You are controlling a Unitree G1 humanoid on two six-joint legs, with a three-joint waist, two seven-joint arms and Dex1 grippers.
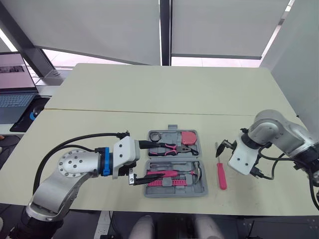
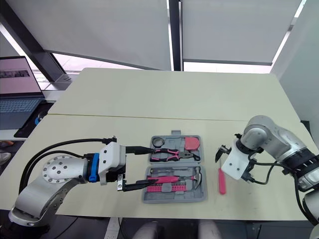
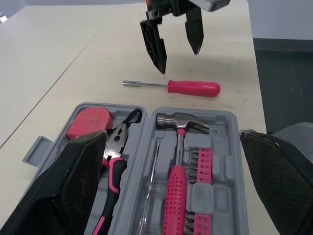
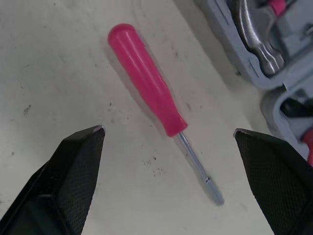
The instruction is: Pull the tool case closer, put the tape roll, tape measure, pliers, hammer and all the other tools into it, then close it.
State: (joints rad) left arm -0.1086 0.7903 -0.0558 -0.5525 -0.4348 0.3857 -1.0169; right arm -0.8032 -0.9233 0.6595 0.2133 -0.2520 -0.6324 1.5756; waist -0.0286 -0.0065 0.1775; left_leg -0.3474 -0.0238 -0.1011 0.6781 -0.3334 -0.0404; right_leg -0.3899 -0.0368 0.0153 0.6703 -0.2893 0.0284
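The left gripper is spread wide at the left end of the tool case, gripping nothing. The case lies open near the worktop's near edge, about midway along it. Inside are 1 tape roll, 1 pliers, 1 tape measure, 1 slim screwdriver, 1 hammer and a strip of bits too small to count. 1 pink screwdriver lies loose just right of the case. Over it hangs the right gripper, fingers wide and empty. Packing looks nearly finished. Next, that gripper likely must drop, pinch the handle and carry it into the case.
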